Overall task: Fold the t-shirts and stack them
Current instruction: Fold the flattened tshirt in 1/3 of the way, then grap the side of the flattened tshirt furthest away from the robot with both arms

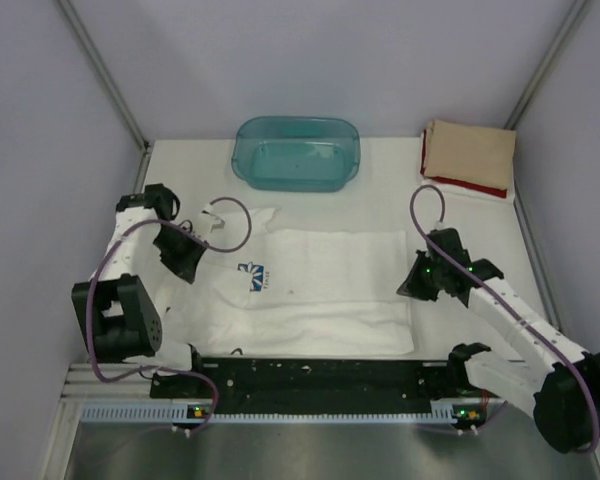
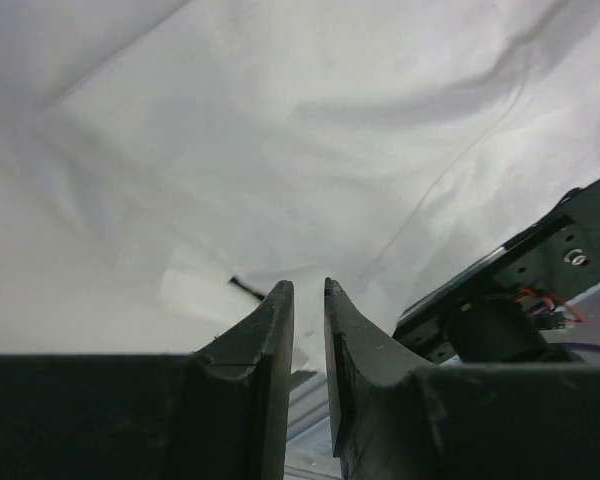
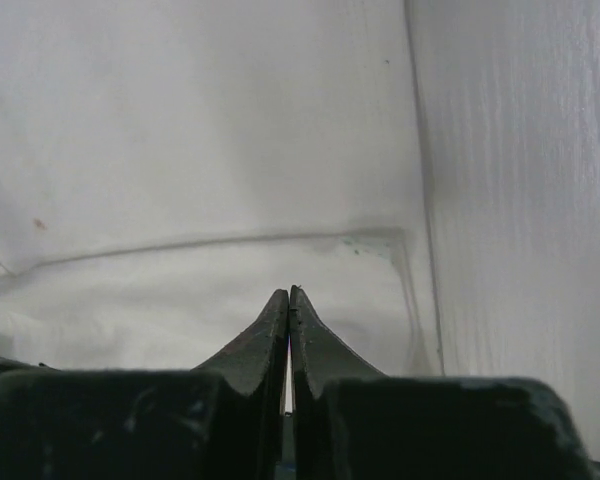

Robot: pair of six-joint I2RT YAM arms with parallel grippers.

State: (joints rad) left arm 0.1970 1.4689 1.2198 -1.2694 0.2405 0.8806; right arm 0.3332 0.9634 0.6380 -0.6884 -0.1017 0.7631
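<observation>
The white t-shirt [image 1: 330, 285] lies spread flat in the middle of the table, its blue print [image 1: 252, 276] towards the left. It fills most of the left wrist view [image 2: 280, 130] and the right wrist view [image 3: 180, 120]. My left gripper [image 1: 187, 262] hovers over the shirt's left sleeve area. Its jaws [image 2: 307, 285] stand a narrow gap apart with nothing between them. My right gripper [image 1: 412, 287] is at the shirt's right edge, jaws [image 3: 289, 290] shut tip to tip and empty. The folded tan t-shirt [image 1: 470, 150] lies on the red one [image 1: 480, 187] at the back right.
A translucent teal tub [image 1: 296, 152] stands at the back centre. A black rail [image 1: 310, 372] runs along the table's near edge. Bare white table surface [image 3: 530, 200] shows right of the shirt. Grey walls close in the left, the back and the right.
</observation>
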